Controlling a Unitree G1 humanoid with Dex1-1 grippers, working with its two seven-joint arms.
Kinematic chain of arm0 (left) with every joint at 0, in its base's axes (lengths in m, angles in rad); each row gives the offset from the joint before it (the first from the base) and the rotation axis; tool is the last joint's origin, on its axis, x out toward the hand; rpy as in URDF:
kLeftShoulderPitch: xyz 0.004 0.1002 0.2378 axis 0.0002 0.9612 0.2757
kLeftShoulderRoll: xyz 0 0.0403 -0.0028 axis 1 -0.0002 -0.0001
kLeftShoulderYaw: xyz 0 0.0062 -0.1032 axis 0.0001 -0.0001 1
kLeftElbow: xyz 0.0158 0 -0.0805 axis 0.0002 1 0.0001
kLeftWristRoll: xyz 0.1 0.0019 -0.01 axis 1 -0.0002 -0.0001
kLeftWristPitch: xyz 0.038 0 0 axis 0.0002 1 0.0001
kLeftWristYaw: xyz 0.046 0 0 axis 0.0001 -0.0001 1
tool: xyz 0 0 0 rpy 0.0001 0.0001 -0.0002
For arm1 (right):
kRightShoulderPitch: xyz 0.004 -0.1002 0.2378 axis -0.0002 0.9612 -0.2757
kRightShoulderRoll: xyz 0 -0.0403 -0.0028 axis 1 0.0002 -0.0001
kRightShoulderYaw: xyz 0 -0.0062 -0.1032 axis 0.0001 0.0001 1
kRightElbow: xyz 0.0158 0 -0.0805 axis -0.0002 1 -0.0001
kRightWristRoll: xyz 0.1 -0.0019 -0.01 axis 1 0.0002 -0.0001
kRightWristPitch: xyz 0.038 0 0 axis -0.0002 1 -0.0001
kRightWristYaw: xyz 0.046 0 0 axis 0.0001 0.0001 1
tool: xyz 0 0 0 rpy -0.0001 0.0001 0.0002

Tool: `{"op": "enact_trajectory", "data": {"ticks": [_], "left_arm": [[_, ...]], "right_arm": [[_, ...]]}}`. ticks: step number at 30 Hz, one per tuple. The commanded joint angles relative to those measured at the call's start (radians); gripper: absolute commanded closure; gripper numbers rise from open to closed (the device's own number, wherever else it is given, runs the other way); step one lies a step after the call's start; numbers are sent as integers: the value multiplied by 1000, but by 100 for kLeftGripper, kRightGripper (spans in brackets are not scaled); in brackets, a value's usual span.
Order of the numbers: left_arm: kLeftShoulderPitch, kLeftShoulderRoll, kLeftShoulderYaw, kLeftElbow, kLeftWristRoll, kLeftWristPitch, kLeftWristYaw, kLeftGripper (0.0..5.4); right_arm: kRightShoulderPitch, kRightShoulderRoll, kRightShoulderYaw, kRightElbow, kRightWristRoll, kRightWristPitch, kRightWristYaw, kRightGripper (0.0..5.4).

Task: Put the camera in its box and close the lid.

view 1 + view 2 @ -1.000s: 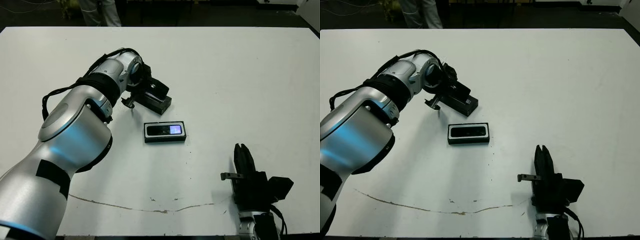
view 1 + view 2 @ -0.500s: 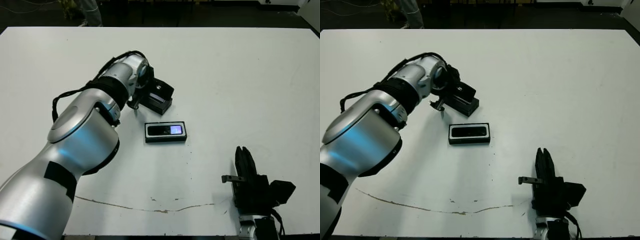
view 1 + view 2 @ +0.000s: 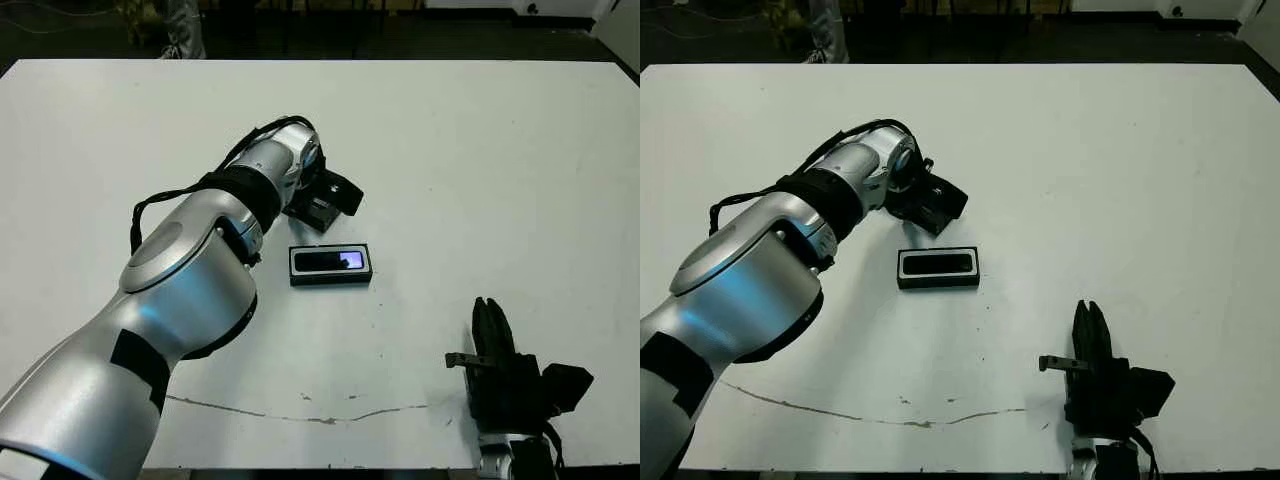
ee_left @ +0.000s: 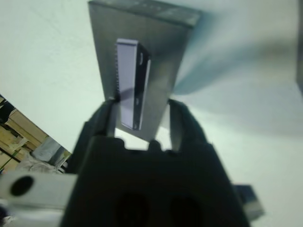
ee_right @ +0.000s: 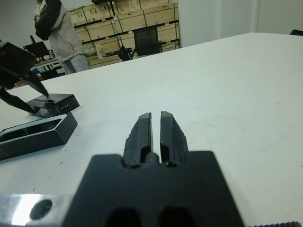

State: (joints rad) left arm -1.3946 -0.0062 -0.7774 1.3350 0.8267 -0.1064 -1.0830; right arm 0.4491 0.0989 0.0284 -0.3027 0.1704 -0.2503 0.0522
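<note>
The camera [image 3: 330, 261], slim and black with a bluish screen, lies inside the box [image 3: 297, 264], a black tray with a white lining, at the table's middle. Just behind it lies the lid [image 4: 161, 56], black with a long grey glossy strip, flat on the table. My left gripper [image 4: 141, 106] straddles one end of the lid, its fingertips [image 4: 110, 111] against the lid's two long sides. In the head views my left forearm hides most of this grip. At the near right my right gripper [image 3: 490, 325] rests shut and holds nothing.
A thin brownish line [image 3: 300, 415] crosses the table [image 3: 500, 150] near its front edge. A person [image 5: 59, 35] stands beyond the far left edge, with stacked boxes behind.
My left forearm has swung to the right and the wrist has turned over the lid. The lid has not moved. The right gripper, box and camera are unmoved.
</note>
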Motion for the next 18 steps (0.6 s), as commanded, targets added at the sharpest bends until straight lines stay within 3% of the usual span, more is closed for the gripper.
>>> {"op": "enact_trajectory", "data": {"ticks": [1, 5, 12, 14, 18], "left_arm": [[60, -4, -1, 15, -20, -44, -143, 442], [64, 21, 17, -14, -48, -64, -238, 532], [110, 137, 13, -185, -92, -97, -469, 537], [125, 166, -8, -179, -134, -50, -517, 537], [201, 309, -110, -316, -292, -40, -531, 537]], "right_arm": [[9, 3, 2, 28, 1, -12, 3, 540], [16, 8, 12, 14, -4, -3, -5, 540], [22, 5, 15, 3, -20, 7, -20, 540], [19, 3, 15, 6, -4, 6, -10, 540], [18, 3, 13, 7, -8, 12, -17, 540]]}}
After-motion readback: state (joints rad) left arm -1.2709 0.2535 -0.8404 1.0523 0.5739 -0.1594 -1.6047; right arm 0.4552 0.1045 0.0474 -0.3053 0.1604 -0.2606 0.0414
